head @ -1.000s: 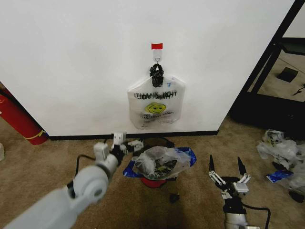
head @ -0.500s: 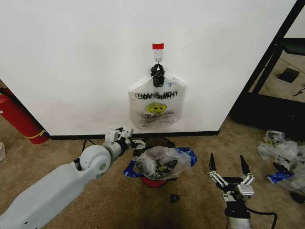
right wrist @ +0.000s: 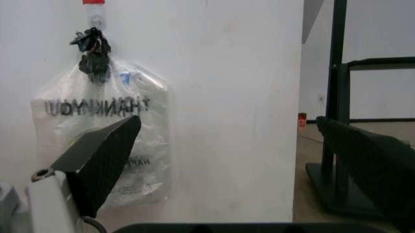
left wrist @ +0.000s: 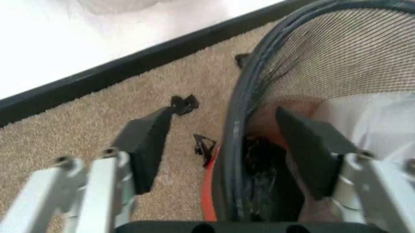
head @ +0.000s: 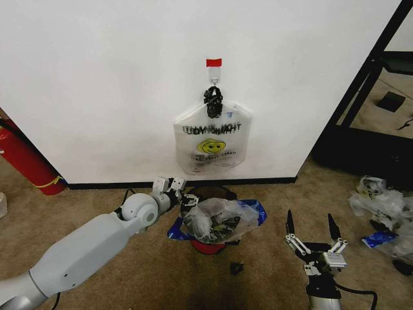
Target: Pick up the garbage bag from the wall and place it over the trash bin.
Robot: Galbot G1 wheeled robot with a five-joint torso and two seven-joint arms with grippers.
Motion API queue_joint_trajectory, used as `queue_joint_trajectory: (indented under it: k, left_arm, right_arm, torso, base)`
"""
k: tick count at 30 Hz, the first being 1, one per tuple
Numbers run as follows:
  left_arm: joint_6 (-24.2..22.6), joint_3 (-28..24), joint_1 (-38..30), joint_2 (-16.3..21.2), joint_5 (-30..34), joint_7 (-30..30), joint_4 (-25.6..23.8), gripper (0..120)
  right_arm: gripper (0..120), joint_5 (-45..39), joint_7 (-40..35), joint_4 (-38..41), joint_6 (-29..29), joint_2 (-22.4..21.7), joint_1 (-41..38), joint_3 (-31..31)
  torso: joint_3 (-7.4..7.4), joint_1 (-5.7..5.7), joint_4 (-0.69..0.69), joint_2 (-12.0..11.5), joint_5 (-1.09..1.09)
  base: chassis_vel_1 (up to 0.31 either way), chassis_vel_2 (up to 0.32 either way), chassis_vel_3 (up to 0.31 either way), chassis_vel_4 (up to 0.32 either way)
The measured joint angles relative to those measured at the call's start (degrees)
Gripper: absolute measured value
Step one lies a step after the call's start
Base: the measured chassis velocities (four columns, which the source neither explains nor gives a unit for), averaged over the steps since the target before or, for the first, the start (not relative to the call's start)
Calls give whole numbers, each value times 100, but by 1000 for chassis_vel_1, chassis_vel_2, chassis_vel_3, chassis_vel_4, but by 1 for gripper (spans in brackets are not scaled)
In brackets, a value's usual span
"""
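The left claw point(head: 181, 196) reaches from the robot's left to the trash bin point(left wrist: 304, 73), its fingers spread apart and straddling the mesh rim, one outside over the carpet, one inside. The bin stands upright on its red base near the wall point(head: 97, 77). The garbage bag point(head: 222, 218) lies crumpled across the bin's mouth, its blue patch trailing toward the right. Farther right, the right claw point(head: 311, 231) hovers high over the carpet, released, fingers pointing up toward the wall.
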State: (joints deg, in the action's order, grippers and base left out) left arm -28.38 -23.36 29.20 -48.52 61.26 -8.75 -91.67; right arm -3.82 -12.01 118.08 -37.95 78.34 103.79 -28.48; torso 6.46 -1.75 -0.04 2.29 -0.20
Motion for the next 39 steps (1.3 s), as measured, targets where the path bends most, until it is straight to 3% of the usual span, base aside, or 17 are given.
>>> queue_joint_trajectory:
  k: [3,7,9,16,18,26,32,39]
  left_arm:
    - [-32,-59,-78,-22,65,37,90,56]
    - [-155,-175,-248,-31,218,49,162,36]
    - [-173,-195,-268,-28,221,47,163,34]
    - [-224,-297,-350,-50,242,-116,160,4]
    - [-218,-300,-354,-54,269,-151,152,0]
    - [-191,-44,-155,-40,660,-682,-119,0]
    - [-201,540,401,61,1083,-1382,-708,0]
    - [332,1977,1802,-20,1305,-2524,-1578,0]
  right_arm:
    - [100,12,-9,-1,9,11,-7,23]
    - [100,65,-99,-35,18,27,-16,58]
    - [100,72,-122,-48,18,28,-20,59]
    - [100,196,-246,-145,2,85,-15,106]
    - [100,210,-262,-155,-2,89,-17,112]
    - [100,255,-297,-210,-32,99,-35,114]
    - [100,168,-354,-215,97,63,-126,132]
    - [100,41,-459,-94,359,-30,-232,177]
  torso:
    - [0,0,0,0,-1]
    - [0,0,0,0,-1]
    - [0,0,0,0,-1]
    - [0,0,-1,0,0]
    - [0,0,0,0,0]
    - [0,0,-1,0,-1]
    - [0,0,-1,0,0]
    - [-1,0,3,0,-2]
  base:
    - [0,0,0,0]
    - [0,0,0,0]
    - [0,0,0,0]
    - [0,0,0,0]
    - [0,0,0,0]
    - [0,0,0,0]
    - [0,0,0,0]
    - [0,0,0,0]
